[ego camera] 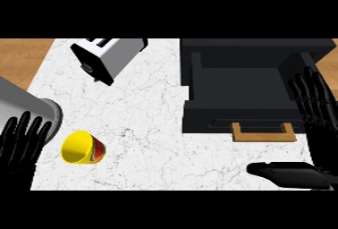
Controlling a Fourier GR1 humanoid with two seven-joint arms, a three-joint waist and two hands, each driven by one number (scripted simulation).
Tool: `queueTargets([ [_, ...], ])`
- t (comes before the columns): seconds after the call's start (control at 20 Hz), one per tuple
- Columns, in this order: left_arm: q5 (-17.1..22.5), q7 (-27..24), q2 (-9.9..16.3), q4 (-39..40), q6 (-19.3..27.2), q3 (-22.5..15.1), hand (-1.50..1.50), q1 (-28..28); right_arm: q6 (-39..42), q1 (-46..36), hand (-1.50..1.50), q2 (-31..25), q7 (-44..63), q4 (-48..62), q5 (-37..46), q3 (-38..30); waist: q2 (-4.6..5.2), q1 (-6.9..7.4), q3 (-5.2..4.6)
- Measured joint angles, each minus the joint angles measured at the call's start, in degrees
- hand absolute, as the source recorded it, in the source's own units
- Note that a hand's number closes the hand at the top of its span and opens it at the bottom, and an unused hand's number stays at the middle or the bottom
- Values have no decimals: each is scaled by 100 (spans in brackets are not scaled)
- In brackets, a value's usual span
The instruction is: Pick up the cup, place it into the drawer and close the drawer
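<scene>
A yellow cup (81,148) with red and green stripes stands upright on the white marble counter (152,120), at the lower left. My left hand (20,143) stands just left of the cup, fingers straight and pointing up, not touching it. The black drawer (241,87) is pulled open at the upper right, its tan handle (263,133) facing me. My right hand (315,134) is at the drawer's right side, fingers straight and spread, thumb stretched out below the handle. Nothing is held by either hand.
A silver toaster (105,56) lies tilted at the back left. A grey metal pot or bin (30,107) sits at the left edge, just above my left hand. Wooden floor (23,58) shows beyond the counter's left edge.
</scene>
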Motion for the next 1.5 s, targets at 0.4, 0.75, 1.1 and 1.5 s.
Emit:
queueTargets([
  [0.4, -603, -1012, -65, 1389, -188, 379, -150, 67, 70, 52, -150, 5, -356, 272, 53, -100, 2, -8, -1],
  [0.75, -1061, -1861, 31, 3000, -170, 738, -150, -328, 103, -155, -150, -20, -226, 304, 10, -171, 4, -17, 0],
  [1.1, -1260, -2522, 227, 4396, -212, 1024, -150, -858, 235, 39, -150, -5, -235, 163, -43, -205, 3, -24, 1],
  [1.5, -1395, -3763, 497, 6322, -455, 1262, -150, -1524, 257, -58, -150, 41, -377, 368, 28, -239, 4, -26, -1],
])
